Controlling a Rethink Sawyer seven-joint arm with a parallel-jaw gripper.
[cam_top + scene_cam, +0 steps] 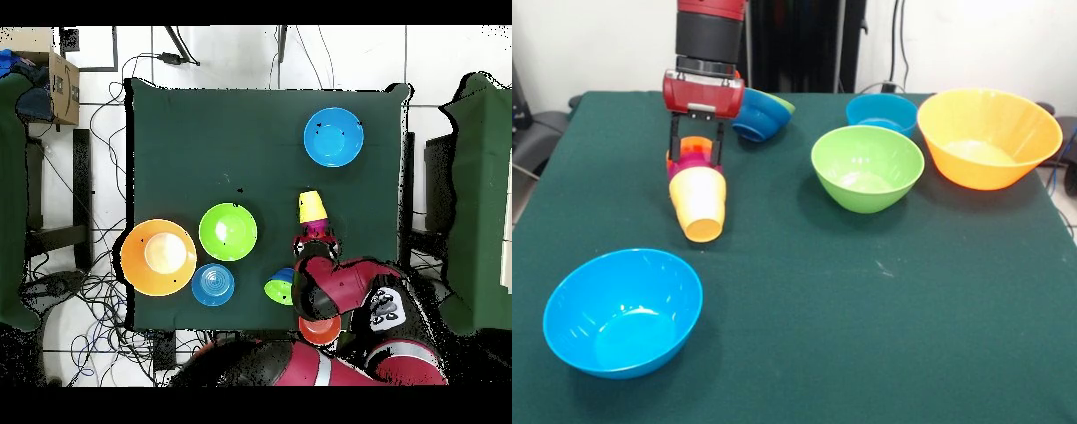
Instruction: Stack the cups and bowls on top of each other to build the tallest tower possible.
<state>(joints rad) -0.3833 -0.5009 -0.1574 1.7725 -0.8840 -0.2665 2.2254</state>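
A stack of nested cups lies tilted on its side on the green table (865, 291). A yellow cup (698, 206) points its base toward the camera, with a purple cup (689, 164) and an orange cup (695, 145) behind it. My gripper (697, 152) comes down at a slant over the stack's wide end, with fingers (674, 141) pressed on both sides of it. In the overhead view the yellow cup (312, 207) sticks out from under the gripper (315, 240). Nested dark blue, light blue and green bowls (764, 113) lie on their side just behind.
A light blue bowl (622, 311) stands front left. A green bowl (867, 168), a small blue bowl (881, 113) and a large orange bowl (989, 137) stand on the right. Overhead, an orange-red piece (318, 330) shows under the arm at the table edge.
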